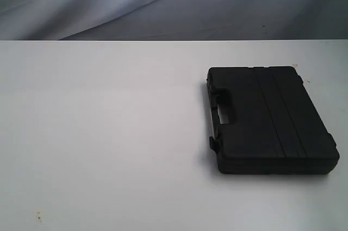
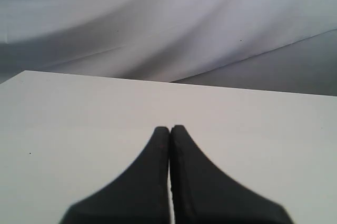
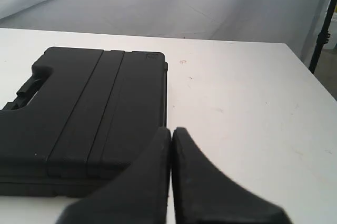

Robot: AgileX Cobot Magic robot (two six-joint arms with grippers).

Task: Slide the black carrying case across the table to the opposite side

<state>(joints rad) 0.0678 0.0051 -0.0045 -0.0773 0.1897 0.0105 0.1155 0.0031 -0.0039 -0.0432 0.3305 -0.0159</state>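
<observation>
The black carrying case (image 1: 269, 119) lies flat on the right half of the white table (image 1: 109, 133), its handle cut-out (image 1: 223, 112) facing the table's middle. Neither arm shows in the exterior view. In the right wrist view the case (image 3: 84, 113) lies just ahead of my right gripper (image 3: 171, 130), whose fingers are pressed together with nothing between them; I cannot tell if they touch the case. My left gripper (image 2: 169, 128) is shut and empty over bare table (image 2: 79, 124), with no case in its view.
A grey cloth backdrop (image 1: 163, 2) hangs behind the table's far edge. A black stand pole (image 3: 324, 29) rises beyond the table's edge in the right wrist view. A few small specks (image 1: 38, 217) mark the tabletop near the front left.
</observation>
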